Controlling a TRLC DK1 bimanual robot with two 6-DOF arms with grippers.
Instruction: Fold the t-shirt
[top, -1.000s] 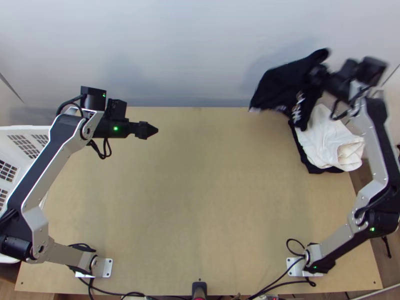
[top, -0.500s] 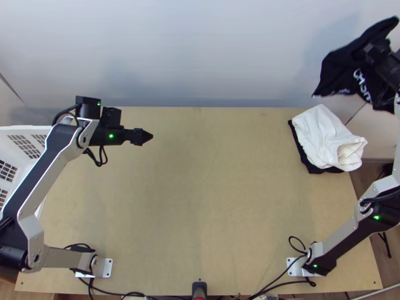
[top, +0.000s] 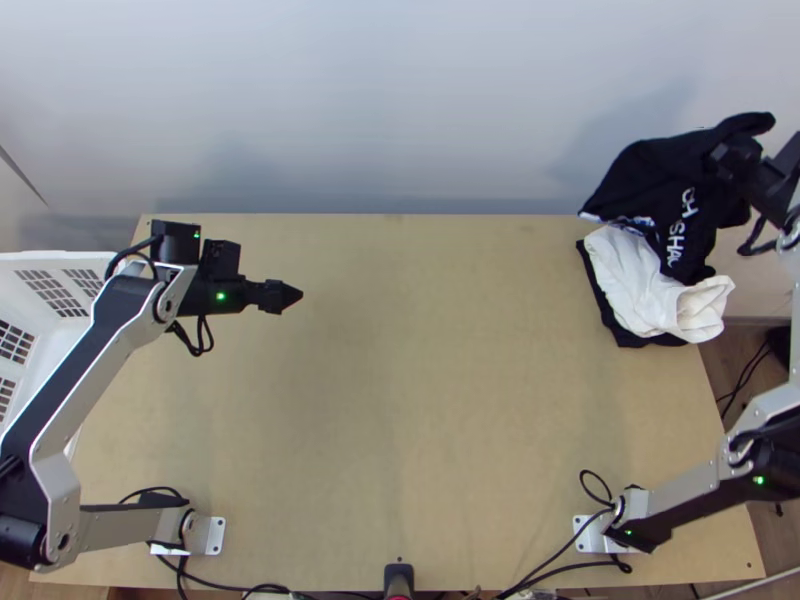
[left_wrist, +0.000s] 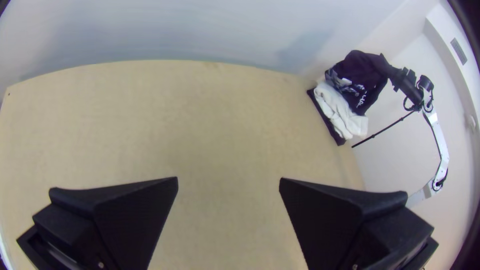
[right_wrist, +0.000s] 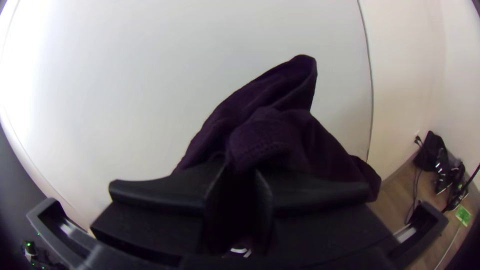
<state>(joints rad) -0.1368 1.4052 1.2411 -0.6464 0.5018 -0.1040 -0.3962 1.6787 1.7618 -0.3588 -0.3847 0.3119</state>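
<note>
My right gripper (top: 732, 158) is at the far right, shut on the black t-shirt (top: 650, 180). The shirt hangs bunched, its lettering visible, in front of or over a pile of a white cloth (top: 640, 285) on a dark folded cloth (top: 622, 333); whether they touch I cannot tell. From the right wrist view, the gripper (right_wrist: 239, 175) pinches a gathered part of the dark shirt (right_wrist: 295, 135). Over the table's left part is my left gripper (top: 287, 296); in the left wrist view the gripper (left_wrist: 228, 182) has its fingers wide apart, nothing between them.
The light wooden table (top: 400, 400) stretches bare between the arms. A white basket (top: 60, 262) stands beyond its left edge, and a wall (top: 380, 110) rises behind the far edge. Cables (top: 560, 560) run along the near edge.
The right gripper carried the black shirt right and away from the pile, then brought it back down toward the white cloth. The left arm drew slightly back toward the near side.
</note>
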